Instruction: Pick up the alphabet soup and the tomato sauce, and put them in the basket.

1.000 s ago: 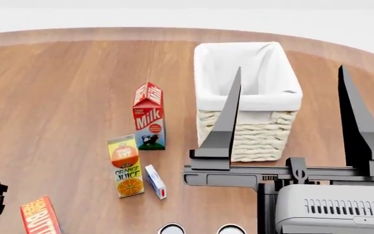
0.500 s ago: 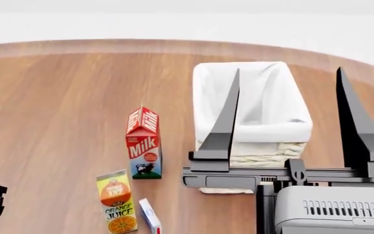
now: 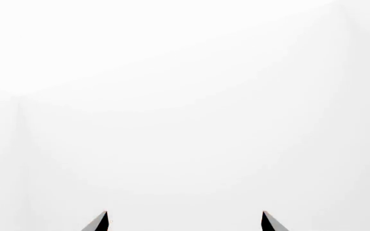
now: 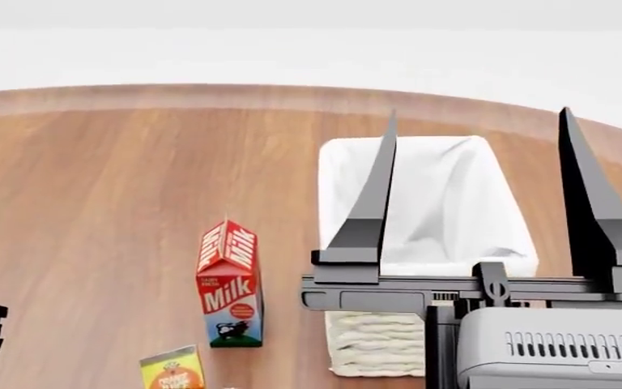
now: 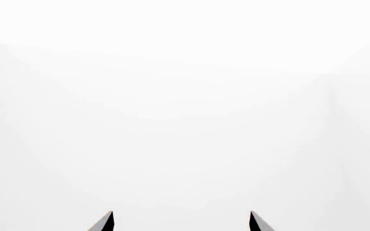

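My right gripper (image 4: 475, 121) is spread wide and empty in front of the basket (image 4: 343, 170) on the table (image 4: 106, 178). My left gripper (image 3: 185, 220) gapes too. No cans in sight. Milk carton (image 4: 227, 284) stands left of the basket.

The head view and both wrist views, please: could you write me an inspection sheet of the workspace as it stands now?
Surface: round wooden table, bare wood around the items.
Job's things: basket upright, white lining, nothing seen inside the visible part; alphabet soup and tomato sauce not in view.
Clutter: milk carton upright, beside the basket but apart from it; orange juice carton cut by the frame edge.
Grippers: right gripper open, raised, empty; left gripper open, empty, only its tips show.
Cables: nothing seen.
Surroundings: plain white; both wrist views show only white.
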{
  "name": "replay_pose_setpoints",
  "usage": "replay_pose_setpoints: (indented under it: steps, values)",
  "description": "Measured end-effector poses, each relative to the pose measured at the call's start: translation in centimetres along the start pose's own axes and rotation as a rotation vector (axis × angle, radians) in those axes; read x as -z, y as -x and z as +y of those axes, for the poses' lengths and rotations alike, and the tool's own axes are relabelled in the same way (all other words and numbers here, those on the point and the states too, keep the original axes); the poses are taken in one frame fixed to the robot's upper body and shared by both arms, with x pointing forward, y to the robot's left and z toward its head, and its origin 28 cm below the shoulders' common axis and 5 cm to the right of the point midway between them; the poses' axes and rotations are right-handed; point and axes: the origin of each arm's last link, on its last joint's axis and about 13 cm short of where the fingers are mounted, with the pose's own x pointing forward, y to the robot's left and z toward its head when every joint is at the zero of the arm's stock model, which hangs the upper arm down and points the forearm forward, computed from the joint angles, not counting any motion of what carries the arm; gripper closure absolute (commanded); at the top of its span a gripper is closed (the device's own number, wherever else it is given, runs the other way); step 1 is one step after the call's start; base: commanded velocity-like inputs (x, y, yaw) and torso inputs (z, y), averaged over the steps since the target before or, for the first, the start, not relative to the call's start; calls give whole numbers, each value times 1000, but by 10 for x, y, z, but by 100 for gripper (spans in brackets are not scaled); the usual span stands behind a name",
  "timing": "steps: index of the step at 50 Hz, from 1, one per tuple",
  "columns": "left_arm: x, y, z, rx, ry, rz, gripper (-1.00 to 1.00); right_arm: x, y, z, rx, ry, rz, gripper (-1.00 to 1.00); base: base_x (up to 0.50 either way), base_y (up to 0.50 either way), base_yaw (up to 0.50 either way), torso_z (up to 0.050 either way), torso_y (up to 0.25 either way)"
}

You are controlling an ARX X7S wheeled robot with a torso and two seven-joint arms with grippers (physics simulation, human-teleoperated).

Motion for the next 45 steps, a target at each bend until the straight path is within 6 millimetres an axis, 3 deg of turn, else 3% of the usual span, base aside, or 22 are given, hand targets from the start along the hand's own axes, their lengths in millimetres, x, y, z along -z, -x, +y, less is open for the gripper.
replay_pose_setpoints:
  steps: [24, 45]
  values:
    - [0, 1, -1, -1, -3, 0, -100, -1, -1, 0, 0, -1, 2, -100, 220, 0, 0, 0, 0]
    - [1, 3, -1, -2, 0, 4, -100, -2, -1, 0, -2, 1, -2, -100, 15, 0, 0, 0, 0]
